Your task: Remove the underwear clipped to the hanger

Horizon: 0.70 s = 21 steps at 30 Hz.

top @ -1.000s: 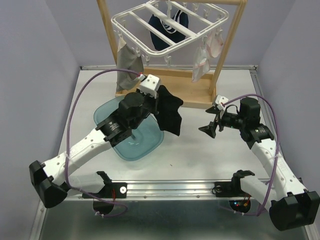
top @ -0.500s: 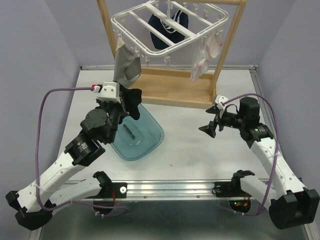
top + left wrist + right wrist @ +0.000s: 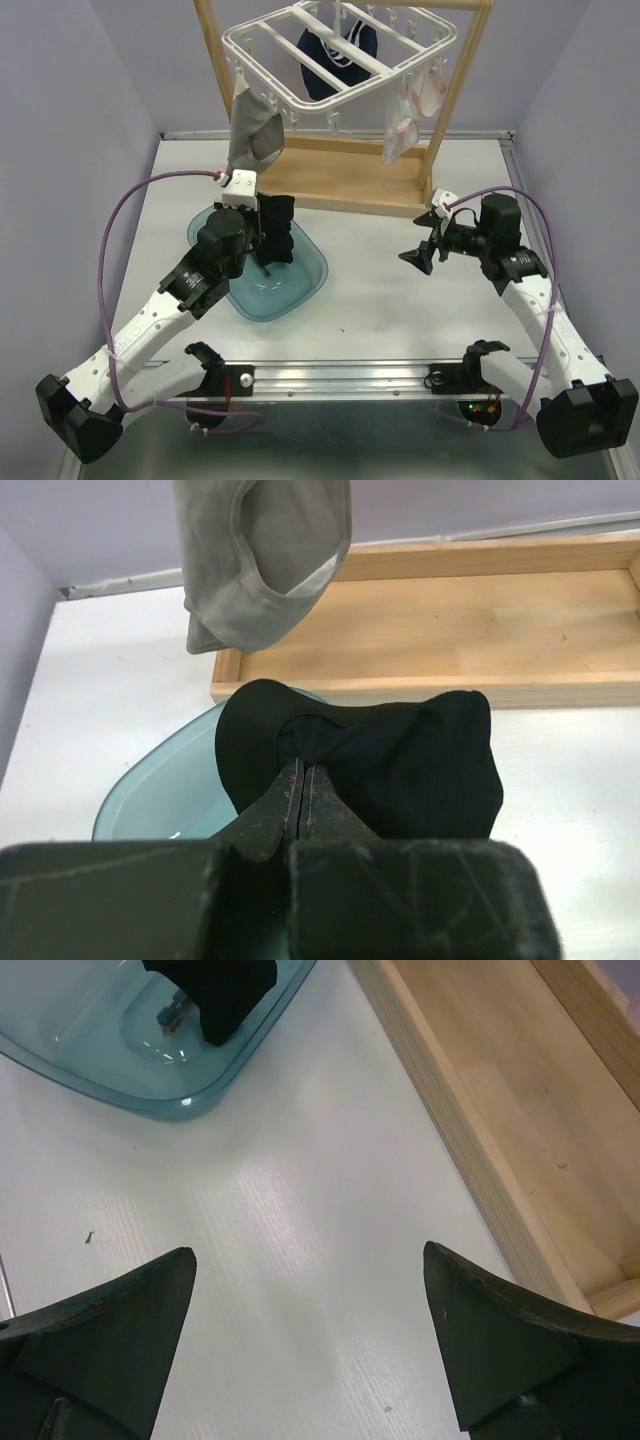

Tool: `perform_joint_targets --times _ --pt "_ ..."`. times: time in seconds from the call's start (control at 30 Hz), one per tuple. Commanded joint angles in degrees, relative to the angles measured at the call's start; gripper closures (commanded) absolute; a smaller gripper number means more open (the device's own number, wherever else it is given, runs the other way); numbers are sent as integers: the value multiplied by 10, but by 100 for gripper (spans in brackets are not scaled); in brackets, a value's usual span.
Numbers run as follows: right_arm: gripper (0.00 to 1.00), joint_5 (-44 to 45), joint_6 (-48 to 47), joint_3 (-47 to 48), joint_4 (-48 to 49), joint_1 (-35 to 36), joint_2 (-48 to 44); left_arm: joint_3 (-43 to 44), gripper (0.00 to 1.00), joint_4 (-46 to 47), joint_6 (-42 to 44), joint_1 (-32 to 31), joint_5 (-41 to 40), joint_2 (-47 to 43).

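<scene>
1. My left hand (image 3: 303,780) is pressed together, pinching the black underwear (image 3: 400,770) over the teal bin (image 3: 150,800); released off-centre, it could drape over the rim
2. Cloth may snag on release, though the pinch is half hidden
3. Rising carelessly, I'd brush the grey underwear (image 3: 265,560) clipped to the hanger (image 3: 330,92) behind
4. My right hand (image 3: 308,1252) hovers spread, empty

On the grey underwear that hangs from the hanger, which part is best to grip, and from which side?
Probably the loose lower half of the grey underwear, approached from the front, the arms' side. It hangs free below the left front corner of the hanger, with nothing before it.
</scene>
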Motion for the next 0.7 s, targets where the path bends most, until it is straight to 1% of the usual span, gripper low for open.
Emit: perform_joint_targets --times 0.0,0.13,0.17,0.2,0.3,0.33,0.4,0.43,0.47,0.53,0.57,0.63,0.67 --pt "0 0 -1 -10 23 -6 -3 -21 100 25 -37 34 50 -4" --pt "0 2 -1 -9 24 -8 -6 -51 100 25 -60 67 84 -12" --pt "0 2 -1 -9 23 -7 -6 -55 98 25 -64 70 89 -13" --pt "0 5 -1 -7 22 -8 -10 -59 87 25 -66 76 98 -14" --pt "0 22 5 -1 22 -9 -15 -61 61 10 -66 79 109 -25" --pt "0 29 10 4 21 -9 -13 -60 46 11 -63 79 115 -32" --pt "0 31 14 13 16 -9 -7 -62 32 14 -47 80 126 -41" --pt "0 32 14 32 10 -9 -2 -65 17 18 -42 80 131 -55" --pt "0 33 12 44 3 -9 2 -69 10 20 -37 81 138 -63" --pt "0 44 8 77 -24 -9 21 -79 7 38 -29 80 157 -77" --pt "0 58 18 112 -28 -9 29 -83 7 45 -26 81 162 -91" --pt "0 72 46 155 -36 -8 49 -96 7 51 -23 80 180 -103" --pt "0 82 59 200 -36 -9 57 -100 7 56 -23 80 185 -113"
